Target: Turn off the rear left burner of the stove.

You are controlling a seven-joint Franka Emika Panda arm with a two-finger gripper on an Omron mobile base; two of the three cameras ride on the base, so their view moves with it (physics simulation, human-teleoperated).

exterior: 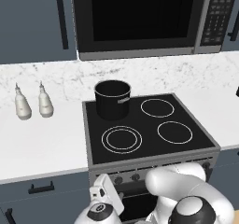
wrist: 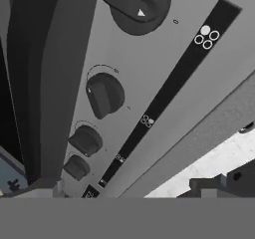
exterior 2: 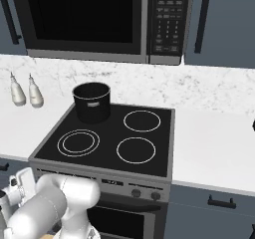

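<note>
The stove [exterior: 150, 123] has a flat black glass top [exterior 2: 108, 134] and a grey steel front. A black pot [exterior: 112, 99] stands on its rear left corner and hides the rear left burner under it. My gripper [exterior: 103, 184] is low at the left end of the knob row, close to the front panel; its fingers are not distinct. In the hand view the panel is very near. A large dark knob [wrist: 134, 6] with a white pointer is nearest, beside an icon [wrist: 205, 36] of four circles, one filled. Three more knobs [wrist: 104, 94] recede beyond it.
Two white bottles [exterior: 31, 102] stand on the marble counter [exterior: 42, 143] left of the stove. A black microwave [exterior: 140, 17] hangs above. A double-ringed circle [exterior: 121, 139] and two single-ringed circles [exterior: 174, 132] mark the glass. Dark drawers [exterior: 42, 188] sit beside the oven door.
</note>
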